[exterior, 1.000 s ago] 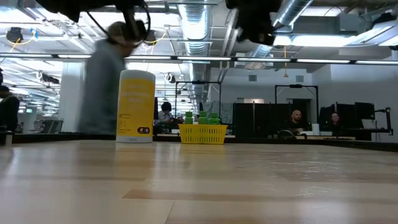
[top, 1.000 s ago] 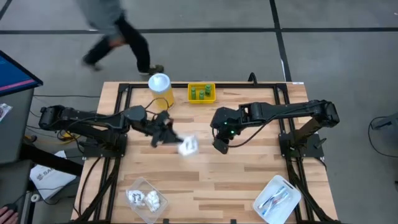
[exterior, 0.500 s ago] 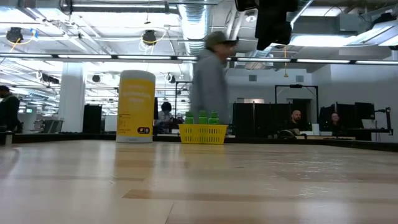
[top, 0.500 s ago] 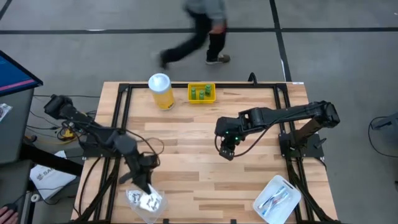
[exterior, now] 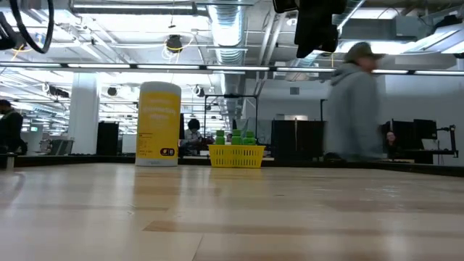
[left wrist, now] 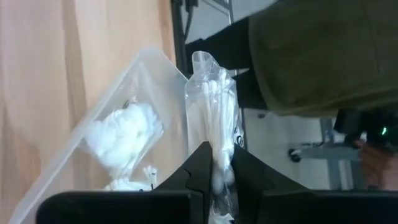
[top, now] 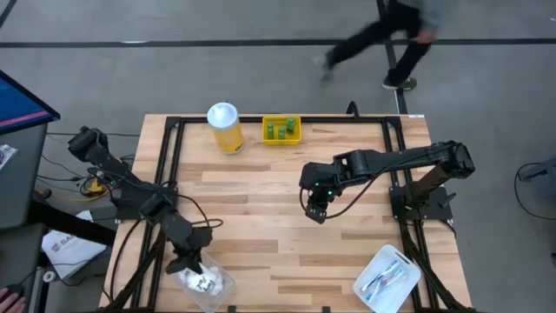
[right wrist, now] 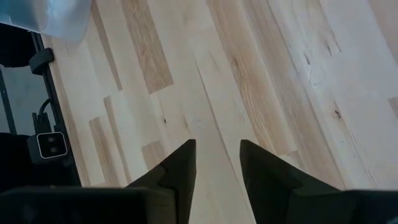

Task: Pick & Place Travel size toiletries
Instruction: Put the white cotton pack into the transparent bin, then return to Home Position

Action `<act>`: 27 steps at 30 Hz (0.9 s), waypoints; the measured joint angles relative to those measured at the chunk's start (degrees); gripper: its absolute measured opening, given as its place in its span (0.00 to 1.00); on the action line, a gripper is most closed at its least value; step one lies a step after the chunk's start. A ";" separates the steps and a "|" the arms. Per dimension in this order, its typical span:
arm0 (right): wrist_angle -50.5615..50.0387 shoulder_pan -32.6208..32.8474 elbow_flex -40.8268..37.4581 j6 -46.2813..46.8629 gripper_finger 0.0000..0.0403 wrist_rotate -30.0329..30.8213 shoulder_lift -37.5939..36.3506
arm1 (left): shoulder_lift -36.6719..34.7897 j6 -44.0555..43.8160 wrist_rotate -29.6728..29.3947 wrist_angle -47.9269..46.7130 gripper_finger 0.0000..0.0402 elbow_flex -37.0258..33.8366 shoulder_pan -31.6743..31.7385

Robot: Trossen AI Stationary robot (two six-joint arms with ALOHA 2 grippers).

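Note:
My left gripper (top: pixel 188 263) (left wrist: pixel 219 155) is over the clear container (top: pixel 217 283) at the table's near left corner, shut on a clear crinkled packet of white sticks (left wrist: pixel 212 112). More white packets (left wrist: pixel 124 134) lie inside that container (left wrist: pixel 93 149). My right gripper (top: pixel 314 211) (right wrist: pixel 217 149) hangs open above bare wood at the table's middle; the low view shows it high up (exterior: pixel 315 29). Three tiny green pieces (top: pixel 281 129) (exterior: pixel 235 136) sit in the small yellow tray. Thin brush-like sticks (top: pixel 382 278) lie in a clear container at the near right corner. My left gripper pinches the packet between its two fingers at the packet's lower part (left wrist: pixel 221 165). The rest of the packet stands out beyond the fingertips over the container's rim. In the high view the gripper itself hides the hold.
A tall yellow jar with a white lid (top: pixel 224 128) (exterior: pixel 159 123) and the yellow tray (top: pixel 295 137) (exterior: pixel 236 155) stand at the far edge. A black frame runs along the table's sides. A person (top: pixel 391 35) walks past beyond the far edge.
My left gripper carried the white packet from the table's middle toward the near left corner and now holds it over the clear container there. My right gripper shifted slightly toward the near edge. The person walked from left to right behind the table.

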 joint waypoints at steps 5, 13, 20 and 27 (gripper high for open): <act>0.00 0.02 0.00 0.13 0.30 0.00 0.00 | 1.37 2.04 -0.48 -1.82 0.15 0.00 -1.14; 0.00 0.02 0.00 0.31 0.30 0.00 0.00 | 1.61 1.37 0.15 -3.65 0.38 0.00 -1.12; 0.85 0.11 0.00 -0.33 0.30 -0.04 0.00 | -0.05 -5.44 1.07 -2.95 0.48 -0.02 0.86; 7.15 -1.67 0.00 -4.53 0.29 -0.66 -2.72 | -10.52 -5.62 -0.34 -2.87 0.40 -0.02 4.10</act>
